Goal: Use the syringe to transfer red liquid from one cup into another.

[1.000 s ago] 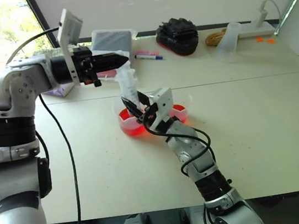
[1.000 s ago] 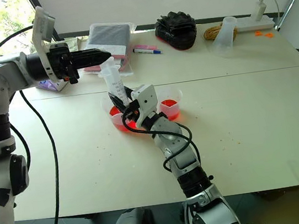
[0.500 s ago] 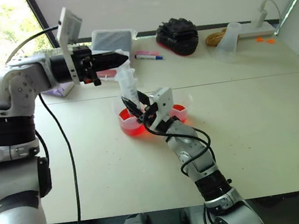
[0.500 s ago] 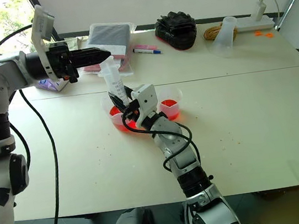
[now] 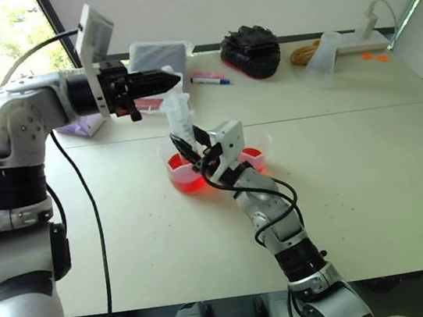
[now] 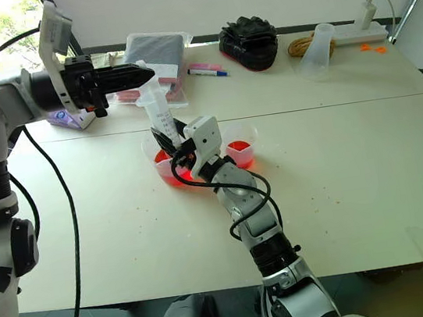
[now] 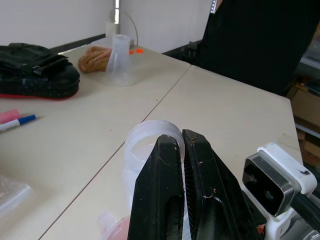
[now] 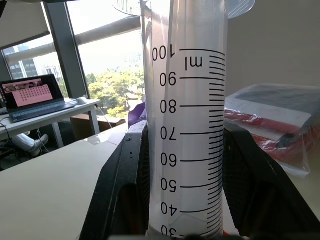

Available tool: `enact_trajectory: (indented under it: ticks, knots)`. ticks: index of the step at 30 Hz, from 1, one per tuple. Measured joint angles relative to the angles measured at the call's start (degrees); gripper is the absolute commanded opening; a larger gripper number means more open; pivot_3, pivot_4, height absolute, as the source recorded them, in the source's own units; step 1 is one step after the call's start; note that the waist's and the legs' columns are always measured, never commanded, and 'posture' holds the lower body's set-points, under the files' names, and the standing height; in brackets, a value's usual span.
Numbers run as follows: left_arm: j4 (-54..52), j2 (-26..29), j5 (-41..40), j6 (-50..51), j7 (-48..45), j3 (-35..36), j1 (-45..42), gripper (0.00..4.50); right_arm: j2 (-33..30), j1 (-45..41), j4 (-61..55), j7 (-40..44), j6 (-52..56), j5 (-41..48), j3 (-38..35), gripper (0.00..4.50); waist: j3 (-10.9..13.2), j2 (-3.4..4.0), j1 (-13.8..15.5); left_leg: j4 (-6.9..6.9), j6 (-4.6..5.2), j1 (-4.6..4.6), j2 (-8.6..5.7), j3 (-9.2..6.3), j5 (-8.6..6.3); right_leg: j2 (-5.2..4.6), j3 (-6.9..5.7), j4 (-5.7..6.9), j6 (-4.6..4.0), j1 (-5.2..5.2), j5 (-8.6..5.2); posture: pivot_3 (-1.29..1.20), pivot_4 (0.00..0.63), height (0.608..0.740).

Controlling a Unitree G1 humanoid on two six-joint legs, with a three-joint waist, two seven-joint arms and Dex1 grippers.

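The syringe [image 5: 180, 120] stands nearly upright over the larger cup [image 5: 177, 181], which holds red liquid [image 5: 186, 182]. Its tip is hidden behind my right gripper. My right gripper [image 5: 191, 145] is shut on the lower barrel, and its fingers [image 8: 125, 190] flank the graduated barrel [image 8: 192, 125], which looks empty. My left gripper [image 5: 176, 77] reaches in level from the left. Its shut fingertips [image 7: 170, 145] pinch the rim of the plunger's top ring [image 7: 145, 137]. The smaller cup [image 5: 256, 150], just right of the larger one, also holds a little red liquid.
Along the table's far side lie a plastic bag of dark items [image 5: 156, 57], a marker pen [image 5: 211, 80], a black pouch [image 5: 251, 49], a coil of rope [image 5: 305, 54], an upright clear flask [image 5: 321, 53] and a white power strip [image 5: 361, 43]. A person in black [image 7: 260, 40] stands beyond the table.
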Motion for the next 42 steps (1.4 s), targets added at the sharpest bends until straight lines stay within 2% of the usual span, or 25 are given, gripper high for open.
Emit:
enact_trajectory:
  ticks: [7,8,9,15,23,29,33,38,42]
  knots:
    - [-1.63,0.45,-0.02,-0.10,0.17,1.02,1.77,0.03,0.00,-0.21,0.53,0.29,0.18,-0.06,0.34,1.36,0.00,0.00,-0.04,0.00,0.00,0.00,0.00,-0.01,0.00,0.00,0.00,0.00,0.00,0.00,0.00,0.00,0.150,0.740]
    - [-1.65,0.46,-0.03,-0.10,0.26,1.14,1.79,0.68,0.00,-0.31,0.54,0.29,0.21,-0.06,0.34,1.36,0.00,0.00,-0.04,0.00,0.00,0.00,0.00,0.00,0.00,0.00,0.00,0.00,0.00,0.00,0.00,0.00,0.150,0.740]
    - [-1.73,0.50,0.04,-0.10,0.73,1.70,1.80,0.93,0.00,-0.43,0.54,0.37,0.23,-0.07,0.36,1.36,0.00,0.00,-0.03,0.00,0.00,0.00,0.00,0.00,0.00,0.00,0.00,0.00,0.00,0.00,0.00,0.00,0.150,0.740]
    - [-4.00,1.07,-0.44,-0.10,0.42,2.06,2.89,3.14,-0.02,-0.87,0.63,0.36,0.45,-0.06,0.19,1.36,0.00,0.00,-0.02,0.00,0.00,0.00,0.00,0.00,0.00,-0.01,0.00,0.00,0.00,0.00,0.00,0.00,0.150,0.740]
    - [-4.41,2.25,-1.22,-0.13,0.09,2.76,3.02,3.14,-0.04,-2.60,1.30,0.36,0.60,-0.18,0.06,1.36,0.00,0.00,-0.06,0.00,-0.01,0.00,0.01,-0.01,0.00,-0.01,0.00,0.00,0.00,0.00,0.00,0.00,0.150,0.740]
    - [-5.42,5.49,-1.07,-0.19,0.78,5.16,5.33,3.14,-0.12,-3.21,1.82,1.33,0.18,-0.62,0.56,1.36,0.00,0.00,-0.15,-0.01,-0.02,0.00,0.03,-0.02,0.01,-0.01,0.00,0.00,0.00,-0.02,0.00,0.00,0.150,0.740]
    - [-6.64,10.88,-1.08,0.06,1.32,9.29,12.43,3.14,-0.29,-4.93,3.02,2.12,-0.10,-0.61,0.53,1.36,0.00,-0.01,-0.31,-0.02,-0.02,0.01,0.04,-0.02,0.01,-0.03,0.03,0.01,-0.01,-0.05,0.00,0.00,0.150,0.740]
    - [-6.87,14.27,-1.16,0.13,2.01,12.42,16.53,3.14,-0.36,-7.11,3.41,2.74,-0.60,-0.47,-0.23,1.36,0.00,-0.03,-0.09,-0.02,-0.03,-0.01,0.04,-0.04,0.01,-0.06,0.03,0.00,-0.01,-0.03,0.00,0.00,0.150,0.740]
    - [-6.97,14.40,-1.25,-0.14,2.64,13.61,17.46,3.14,-0.67,-7.35,3.88,3.10,-0.60,-0.22,-0.84,1.36,-0.01,-0.04,0.14,-0.02,-0.03,-0.01,0.02,-0.06,0.01,-0.09,0.02,-0.01,-0.01,-0.01,0.00,0.00,0.150,0.740]
